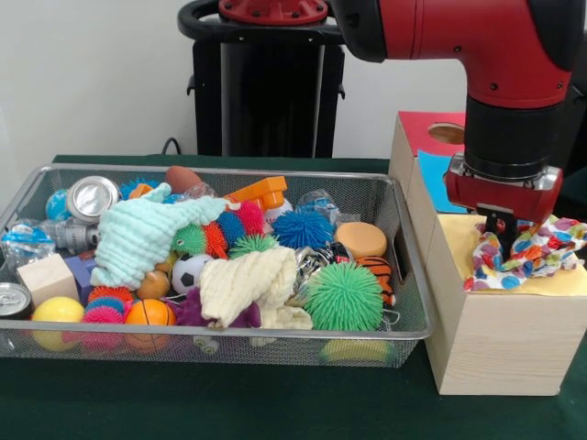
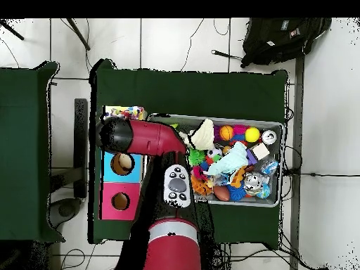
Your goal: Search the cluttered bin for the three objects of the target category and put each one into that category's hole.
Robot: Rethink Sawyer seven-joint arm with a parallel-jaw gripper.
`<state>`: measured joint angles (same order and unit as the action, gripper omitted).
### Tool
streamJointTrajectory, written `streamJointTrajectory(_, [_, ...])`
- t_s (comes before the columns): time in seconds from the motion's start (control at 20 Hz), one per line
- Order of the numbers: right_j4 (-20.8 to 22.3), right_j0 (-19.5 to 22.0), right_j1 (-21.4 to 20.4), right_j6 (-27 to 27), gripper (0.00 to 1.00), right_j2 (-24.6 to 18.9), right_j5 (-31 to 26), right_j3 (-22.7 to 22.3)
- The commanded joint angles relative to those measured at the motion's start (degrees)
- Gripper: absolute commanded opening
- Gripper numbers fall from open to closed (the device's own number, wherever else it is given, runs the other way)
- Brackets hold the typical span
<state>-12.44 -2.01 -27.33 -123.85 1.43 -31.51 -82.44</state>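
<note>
No legible writing on any item. The gripper is down on a spotted, crumpled cloth, which rests on the wooden box's yellow top (beside the wire-mesh bin).

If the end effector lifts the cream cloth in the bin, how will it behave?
The cream cloth lies crumpled and draped over toys, so it probably hangs floppy when lifted. It looks light. Its folds touch the green spiky ball, which it might drag.

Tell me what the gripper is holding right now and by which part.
The gripper is down on the multicolored spotted cloth lying on the yellow section of the wooden box, near the cloth's left part. Whether it actually grips the cloth cannot be told.
</note>
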Motion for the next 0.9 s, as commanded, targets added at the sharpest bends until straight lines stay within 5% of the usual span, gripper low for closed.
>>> streamJointTrajectory(0.05, [0.82, 2.98, 2.56, -5.49, 0.00, -2.24, -0.44, -9.75])
streamJointTrajectory(0.5, [4.34, 7.50, 4.54, -1.63, 0.00, -6.13, 10.66, -12.85])
streamJointTrajectory(0.9, [7.62, 7.15, 6.34, -2.76, 0.00, -5.33, 18.06, -12.92])
